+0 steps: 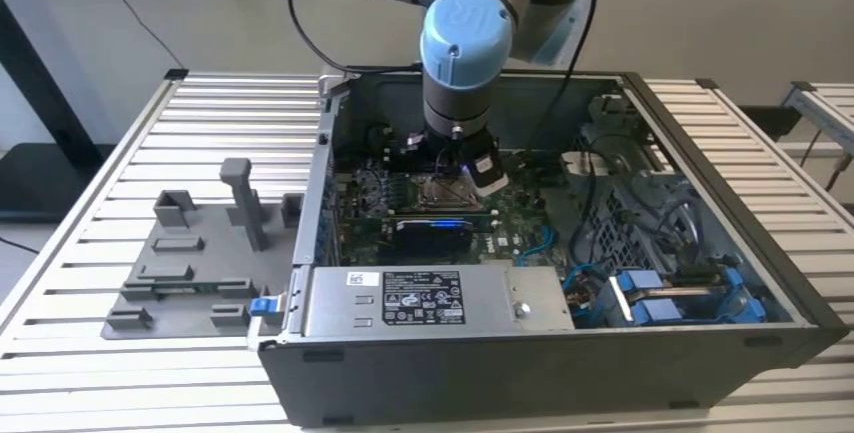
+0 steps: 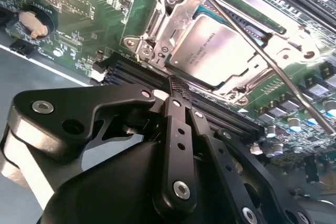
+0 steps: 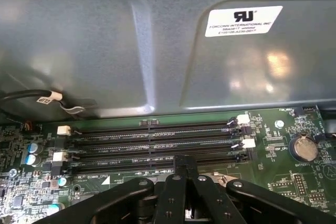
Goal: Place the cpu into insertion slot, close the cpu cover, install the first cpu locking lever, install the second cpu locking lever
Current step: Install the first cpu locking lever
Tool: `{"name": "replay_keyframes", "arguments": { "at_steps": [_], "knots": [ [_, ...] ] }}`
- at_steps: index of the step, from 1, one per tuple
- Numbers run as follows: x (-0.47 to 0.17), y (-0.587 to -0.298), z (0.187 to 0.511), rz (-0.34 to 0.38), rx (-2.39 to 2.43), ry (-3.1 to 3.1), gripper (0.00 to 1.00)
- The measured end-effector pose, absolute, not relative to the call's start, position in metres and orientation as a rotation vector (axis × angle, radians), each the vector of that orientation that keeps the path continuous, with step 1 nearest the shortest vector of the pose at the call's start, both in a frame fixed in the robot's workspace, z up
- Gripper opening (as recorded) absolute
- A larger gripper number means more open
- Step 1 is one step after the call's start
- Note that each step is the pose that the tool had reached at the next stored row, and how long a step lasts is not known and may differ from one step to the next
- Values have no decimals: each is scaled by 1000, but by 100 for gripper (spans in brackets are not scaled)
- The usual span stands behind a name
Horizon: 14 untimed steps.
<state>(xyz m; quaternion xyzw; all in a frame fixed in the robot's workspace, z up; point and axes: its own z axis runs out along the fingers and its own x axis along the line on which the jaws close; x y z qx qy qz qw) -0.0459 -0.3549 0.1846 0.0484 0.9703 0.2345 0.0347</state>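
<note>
Since the cpu [image 2: 210, 51] already sits in the insertion slot [image 1: 441, 191] mid-frame in the exterior view with the cpu cover [image 2: 181, 9] down, we figure just the latching remains, one locking lever [image 2: 273, 66] slanting across it, gripper [image 2: 176, 85] clenched empty right beside.

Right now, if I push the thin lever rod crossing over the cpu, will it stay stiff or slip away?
The lever rod looks long, thin and bare metal, so it likely springs slightly under a push. Its smooth, rounded surface may let a pusher slide off.
</note>
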Motion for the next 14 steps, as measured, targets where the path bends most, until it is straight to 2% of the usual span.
{"name": "replay_keyframes", "arguments": {
  "at_steps": [14],
  "knots": [
    [-42,-355,186,733,153,2988,11]
  ]
}}
